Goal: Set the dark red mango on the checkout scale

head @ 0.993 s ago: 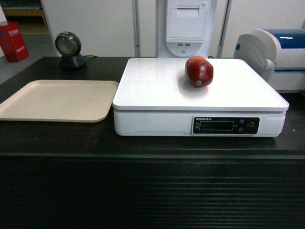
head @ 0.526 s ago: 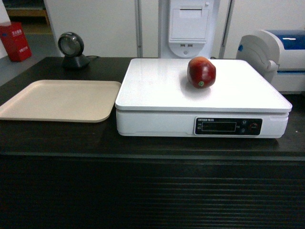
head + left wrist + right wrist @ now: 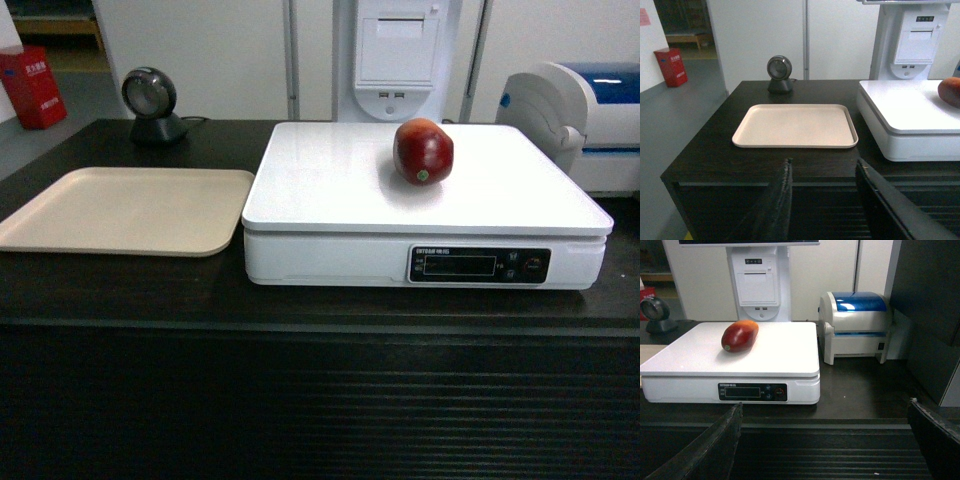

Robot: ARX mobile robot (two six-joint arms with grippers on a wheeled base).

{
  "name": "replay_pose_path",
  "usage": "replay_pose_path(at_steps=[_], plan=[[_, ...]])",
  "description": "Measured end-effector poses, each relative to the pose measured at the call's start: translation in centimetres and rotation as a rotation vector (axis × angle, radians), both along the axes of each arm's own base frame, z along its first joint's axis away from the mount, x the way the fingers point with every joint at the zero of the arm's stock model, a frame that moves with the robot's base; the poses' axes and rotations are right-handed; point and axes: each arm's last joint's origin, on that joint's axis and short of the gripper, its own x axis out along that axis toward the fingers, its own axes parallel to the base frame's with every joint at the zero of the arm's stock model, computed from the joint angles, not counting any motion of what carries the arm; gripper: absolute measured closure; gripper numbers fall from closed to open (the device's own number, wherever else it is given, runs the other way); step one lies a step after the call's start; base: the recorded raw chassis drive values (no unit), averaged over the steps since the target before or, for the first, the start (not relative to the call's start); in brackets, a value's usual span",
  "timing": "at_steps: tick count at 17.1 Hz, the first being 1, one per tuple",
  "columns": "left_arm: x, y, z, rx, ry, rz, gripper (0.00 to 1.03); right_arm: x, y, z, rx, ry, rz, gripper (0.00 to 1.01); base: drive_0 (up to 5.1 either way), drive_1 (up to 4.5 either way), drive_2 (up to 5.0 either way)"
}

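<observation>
You saw only the head view settle while the dark red mango (image 3: pixel 423 151) stayed lying on the scale (image 3: pixel 330 185) atop the checkout (image 3: pixel 200 300), both grippers backed off with fingers spread, holding nothing; placement looked finished.

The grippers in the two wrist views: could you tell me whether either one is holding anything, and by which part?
Nothing is held. The left gripper and right gripper are both open and empty, short of the checkout; the dark red mango lies free on the scale.

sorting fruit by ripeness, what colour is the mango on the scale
Dark red, shading to orange-yellow at its far end. The mango on the scale shows best in the right wrist view.
</observation>
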Motion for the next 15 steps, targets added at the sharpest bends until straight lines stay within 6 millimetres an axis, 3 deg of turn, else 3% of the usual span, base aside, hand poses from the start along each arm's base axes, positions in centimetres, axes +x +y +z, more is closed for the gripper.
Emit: replay_pose_path(at_steps=[3,6,15], plan=[[0.0,0.0,0.0,0.0,0.0,0.0,0.25,0.0,0.0,0.0,0.0,0.0,0.0,0.03,0.0,0.0,0.0],[0.0,0.0,0.0,0.003,0.0,0.0,0.03,0.0,0.0,0.0,0.0,0.0,0.0,0.03,0.0,0.0,0.0],[0.0,0.0,0.0,0.003,0.0,0.0,0.05,0.0,0.0,0.0,0.0,0.0,0.0,0.03,0.0,0.0,0.0]])
